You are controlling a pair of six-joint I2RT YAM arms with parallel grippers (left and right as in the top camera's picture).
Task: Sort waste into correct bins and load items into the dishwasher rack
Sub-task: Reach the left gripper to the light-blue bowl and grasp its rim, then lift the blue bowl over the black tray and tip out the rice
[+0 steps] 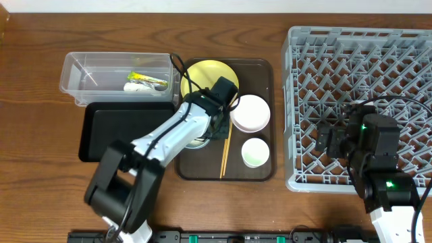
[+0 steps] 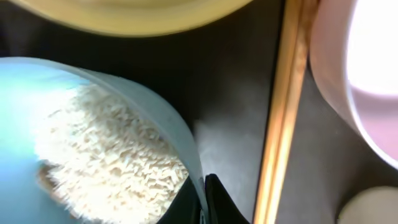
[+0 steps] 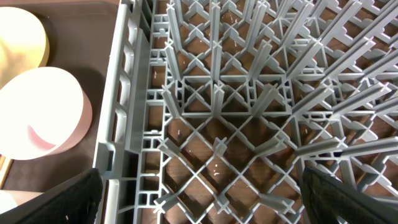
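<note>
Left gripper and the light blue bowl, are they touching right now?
Touching. The left wrist view shows the left gripper shut on the light blue bowl, its rim pinched between the dark jaws.

Count: 1 rack (image 1: 358, 34), 1 clear tub (image 1: 74, 71), 1 black tray (image 1: 121, 128), 1 brown tray (image 1: 199, 165).
Dishes: 1 yellow plate (image 1: 206, 73), 2 bowls (white bowl (image 1: 250, 113), blue bowl (image 2: 18, 112)), 1 cup (image 1: 256, 152), 1 pair of chopsticks (image 1: 225, 158).
Waste: 1 wrapper (image 1: 145, 77), 1 white scrap (image 1: 135, 86), 1 heap of rice (image 2: 106, 162).
</note>
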